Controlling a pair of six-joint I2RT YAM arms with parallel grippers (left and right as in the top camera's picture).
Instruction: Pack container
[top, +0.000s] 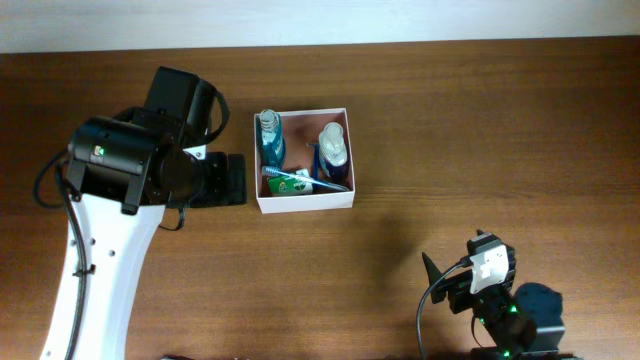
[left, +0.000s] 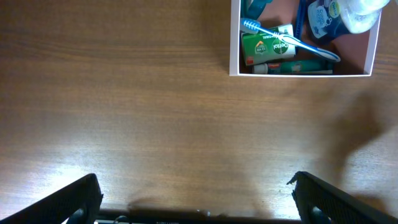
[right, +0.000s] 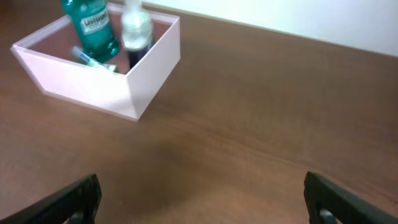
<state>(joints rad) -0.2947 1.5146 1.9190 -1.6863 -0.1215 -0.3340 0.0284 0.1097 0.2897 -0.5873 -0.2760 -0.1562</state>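
Container (top: 305, 202), upper centre of bench (top: 470, 130): teal bottle (top: 270, 142), white-capped bottle (top: 333, 146), toothbrush (top: 300, 184), green box (left: 264, 46). Left gripper (left: 196, 199), right gripper (right: 202, 196): released, empty.

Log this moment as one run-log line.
container holds mouthwash bottle, white-capped bottle, toothbrush, green box | left gripper jaws open, empty | right gripper jaws open, empty

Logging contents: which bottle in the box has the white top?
The dark blue bottle at the container's right side in the overhead view; the other bottle, on the left, is teal.
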